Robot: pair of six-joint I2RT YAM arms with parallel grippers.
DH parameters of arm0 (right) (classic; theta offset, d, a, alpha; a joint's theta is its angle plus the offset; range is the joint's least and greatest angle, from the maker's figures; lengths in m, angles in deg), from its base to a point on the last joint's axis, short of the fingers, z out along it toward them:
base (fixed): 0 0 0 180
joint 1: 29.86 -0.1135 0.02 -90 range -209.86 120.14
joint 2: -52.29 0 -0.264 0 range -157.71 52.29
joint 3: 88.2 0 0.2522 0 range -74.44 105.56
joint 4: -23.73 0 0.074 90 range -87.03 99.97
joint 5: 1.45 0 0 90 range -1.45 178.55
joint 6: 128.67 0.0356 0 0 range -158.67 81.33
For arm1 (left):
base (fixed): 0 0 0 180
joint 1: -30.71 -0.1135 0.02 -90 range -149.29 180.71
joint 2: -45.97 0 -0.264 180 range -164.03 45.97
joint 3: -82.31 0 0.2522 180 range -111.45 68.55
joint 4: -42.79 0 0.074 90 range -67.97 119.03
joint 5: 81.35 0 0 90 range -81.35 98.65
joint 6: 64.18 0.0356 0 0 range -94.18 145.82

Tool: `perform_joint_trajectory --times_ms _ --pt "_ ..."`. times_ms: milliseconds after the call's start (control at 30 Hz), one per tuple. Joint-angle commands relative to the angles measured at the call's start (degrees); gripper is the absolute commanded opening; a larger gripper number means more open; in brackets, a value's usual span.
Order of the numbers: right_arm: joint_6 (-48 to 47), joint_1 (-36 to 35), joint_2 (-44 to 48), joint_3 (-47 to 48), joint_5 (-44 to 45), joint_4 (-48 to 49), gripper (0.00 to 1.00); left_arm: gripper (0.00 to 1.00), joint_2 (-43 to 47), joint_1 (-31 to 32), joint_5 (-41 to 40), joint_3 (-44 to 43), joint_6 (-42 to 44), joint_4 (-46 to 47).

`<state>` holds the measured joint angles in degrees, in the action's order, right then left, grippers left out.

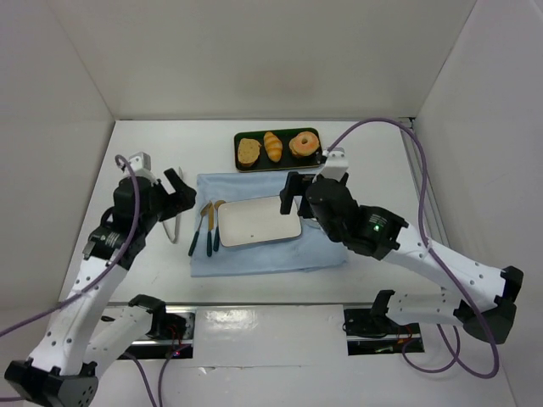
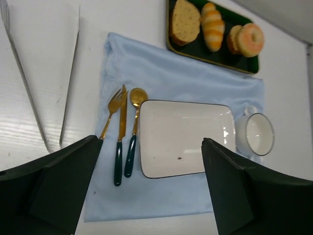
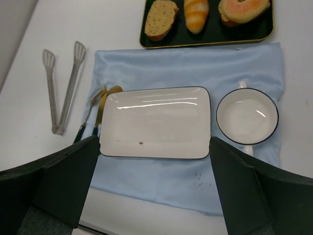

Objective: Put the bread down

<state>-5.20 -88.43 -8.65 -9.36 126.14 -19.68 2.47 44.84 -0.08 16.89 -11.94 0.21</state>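
The bread (image 1: 303, 145), a golden ring bun, lies at the right end of a dark tray (image 1: 238, 161) at the back of the table. It also shows in the left wrist view (image 2: 250, 39) and the right wrist view (image 3: 243, 7). An empty white rectangular plate (image 1: 257, 222) lies on a light blue cloth (image 1: 254, 259). My left gripper (image 1: 180, 191) is open and empty, left of the cloth. My right gripper (image 1: 299, 191) is open and empty, above the plate's right end, in front of the tray.
A toast slice (image 1: 248, 151) and a striped roll (image 1: 272, 146) share the tray. A gold fork, knife and spoon (image 2: 122, 132) lie left of the plate. A white cup (image 3: 247, 116) stands to its right. Metal tongs (image 3: 63, 93) lie left of the cloth.
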Motion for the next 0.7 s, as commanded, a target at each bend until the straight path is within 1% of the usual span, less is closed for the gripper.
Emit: perform_joint_trajectory --times_ms 0,67,100,167,267,333,400,433,467,500,567,633,667 --pt "1.4 1.5 -3.7 5.2 -0.6 -6.6 1.00 1.00 -4.6 0.2 -4.5 -2.4 -0.3 -1.1" --pt "0.8 1.5 -3.7 5.8 -1.6 -6.6 1.00 1.00 -7.4 0.2 -5.7 -4.0 0.2 -3.4" --pt "-0.6 1.5 -3.7 5.8 -2.3 -6.6 1.00 1.00 -10.3 0.2 -8.1 -4.6 0.2 -4.7" --pt "-1.1 2.2 -3.7 5.8 -3.0 -5.9 1.00 1.00 -12.3 0.2 -10.4 -5.3 0.2 -5.6" --pt "-2.6 3.5 -3.7 6.4 -3.8 -5.9 1.00 1.00 -13.7 0.7 -12.8 -4.5 2.5 -3.4" --pt "-2.6 4.2 -4.3 6.4 -3.8 -5.9 1.00 0.96 -13.7 0.7 -15.3 -2.1 1.4 -0.7" --pt "-2.6 4.8 -4.3 5.3 -4.8 -5.9 1.00 0.94 -12.8 0.7 -15.4 -1.5 1.4 1.0" --pt "-2.6 5.4 -4.3 5.3 -4.8 -5.9 1.00 0.91 -13.4 0.1 -14.7 -1.5 1.4 1.0" --pt "-2.6 6.1 -4.8 5.3 -5.4 -6.4 1.00 0.91 -15.2 0.1 -14.2 -1.0 1.4 1.0" --pt "-2.6 6.1 -4.8 4.5 -6.3 -6.4 1.00 0.90 -15.2 0.1 -14.2 -1.0 1.4 1.0" --pt "-2.6 7.8 -5.3 4.5 -7.9 -6.9 1.00 0.90 -19.5 0.1 -13.7 -1.9 1.4 -1.5" --pt "-2.6 8.8 -5.8 4.5 -9.4 -7.4 1.00 0.93 -22.7 0.6 -15.4 -3.0 0.7 -3.3" --pt "-3.2 9.8 -5.8 4.5 -10.8 -6.8 1.00 0.94 -25.5 1.5 -17.9 -4.0 -0.1 -4.3"
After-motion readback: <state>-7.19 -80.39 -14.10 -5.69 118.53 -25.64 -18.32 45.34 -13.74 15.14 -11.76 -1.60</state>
